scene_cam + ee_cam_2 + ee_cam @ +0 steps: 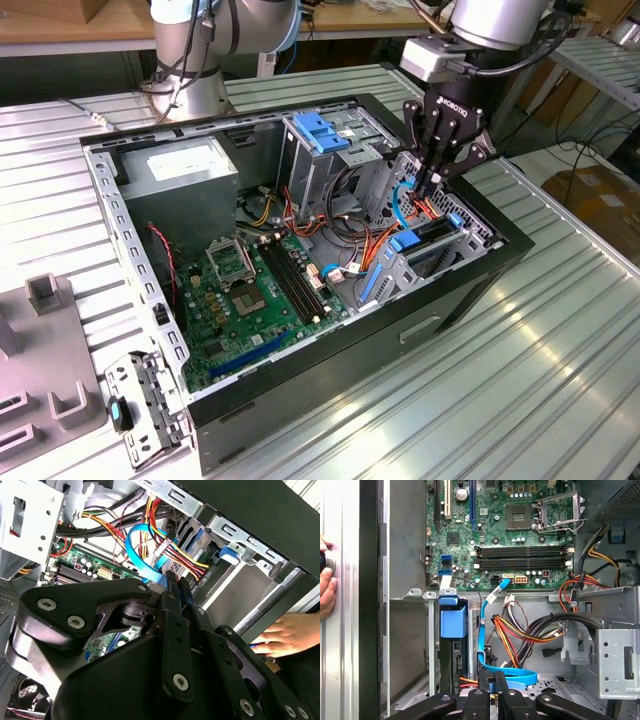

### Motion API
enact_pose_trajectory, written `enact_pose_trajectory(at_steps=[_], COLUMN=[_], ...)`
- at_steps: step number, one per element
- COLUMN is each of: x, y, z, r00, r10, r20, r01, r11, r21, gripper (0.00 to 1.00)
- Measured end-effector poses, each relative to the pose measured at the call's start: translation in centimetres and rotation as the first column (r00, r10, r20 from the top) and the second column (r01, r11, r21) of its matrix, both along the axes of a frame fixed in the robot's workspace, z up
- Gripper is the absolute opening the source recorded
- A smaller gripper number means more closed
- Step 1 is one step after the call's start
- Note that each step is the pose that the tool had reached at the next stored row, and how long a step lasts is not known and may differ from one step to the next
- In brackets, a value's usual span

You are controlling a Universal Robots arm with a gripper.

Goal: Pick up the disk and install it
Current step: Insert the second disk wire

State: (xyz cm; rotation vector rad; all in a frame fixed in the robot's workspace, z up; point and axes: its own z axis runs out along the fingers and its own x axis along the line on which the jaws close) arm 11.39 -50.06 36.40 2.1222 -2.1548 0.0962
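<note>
Black fingers of my claw [432,185] hang down into the open computer case [300,400] at the exterior view's right, pressed together around the flat blue cable [492,630], which loops up between their tips in both wrist views. Just beside my fingertips [172,587] sits the disk [425,240], standing on edge in the drive bay [440,262] along the case's side wall, its blue carrier rail tabs showing at the ends; in the first wrist view I see the disk [454,645] as a dark slab with a blue tab at its end, slotted between the grey bay walls. Red, yellow and orange power wires [520,630] bundle next to the cable. A green motherboard [250,290] lies on the case floor, and a tall metal cage with a light-blue latch [325,130] stands nearby. A person's hand [290,635] is over the table beyond the case.
</note>
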Motion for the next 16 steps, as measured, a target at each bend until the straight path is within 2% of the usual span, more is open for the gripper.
enact_pose_trajectory(at_steps=[2, 4, 5, 6, 8, 9, 13, 16], x=[0.00, -0.01, -0.03, -0.08, -0.17, -0.24, -0.55, -0.64], y=[-0.01, -0.47, -0.66, -0.99, -1.31, -1.46, -1.95, -2.49], z=[0.01, 0.00, -0.01, -0.04, -0.07, -0.09, -0.26, -0.40], r00=[1.0000, 1.0000, 1.0000, 1.0000, 1.0000, 1.0000, 0.9999, 0.9998], r10=[0.000, 0.001, 0.001, 0.003, 0.005, 0.007, 0.011, 0.014], r20=[0.0001, 0.0002, 0.0002, 0.0002, 0.0008, 0.0015, 0.0056, 0.0132], r01=[0.000, -0.001, -0.001, -0.003, -0.005, -0.007, -0.012, -0.015], r11=[1.0000, 0.9999, 0.9999, 0.9998, 0.9996, 0.9992, 0.9976, 0.9971], r21=[0.0001, 0.0110, 0.0138, 0.0195, 0.0295, 0.0390, 0.0685, 0.0744], gripper=[0.16, 0.16, 0.16, 0.16, 0.16, 0.16, 0.16, 0.16])
